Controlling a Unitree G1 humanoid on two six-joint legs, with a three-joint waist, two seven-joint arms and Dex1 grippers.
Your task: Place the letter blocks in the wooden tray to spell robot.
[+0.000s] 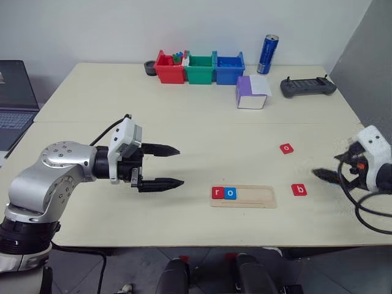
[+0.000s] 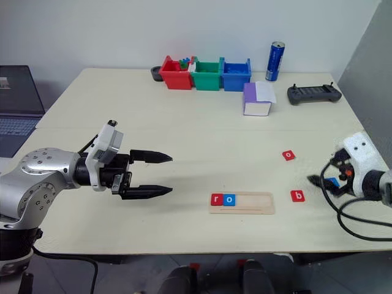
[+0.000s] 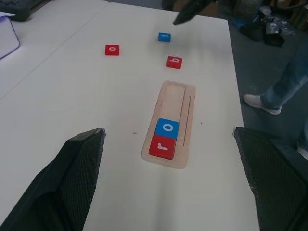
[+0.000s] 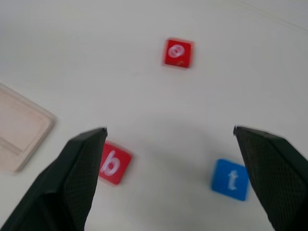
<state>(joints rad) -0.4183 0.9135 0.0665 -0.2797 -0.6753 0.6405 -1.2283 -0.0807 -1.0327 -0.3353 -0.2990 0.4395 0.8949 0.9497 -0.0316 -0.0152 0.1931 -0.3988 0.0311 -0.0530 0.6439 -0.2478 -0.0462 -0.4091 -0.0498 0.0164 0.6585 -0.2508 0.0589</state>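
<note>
L hand (image 1: 174, 166) hovers over bare desk (image 1: 184, 131), fingers spread wide, empty. Right of it, wooden tray (image 1: 257, 196): pale, flat, shallow groove; red r (image 1: 217, 193) + blue o (image 1: 229, 193) seated at its left end, rest vacant. Further right, loose on desk: red b (image 1: 299, 190) just beside tray, red o (image 1: 286, 148) behind it, blue t (image 4: 230, 179) near R hand (image 4: 169, 163), also wide, empty. You'll likely find tiles light, stiff, smooth and thin: pinch opposite edges from above; b next.
</note>
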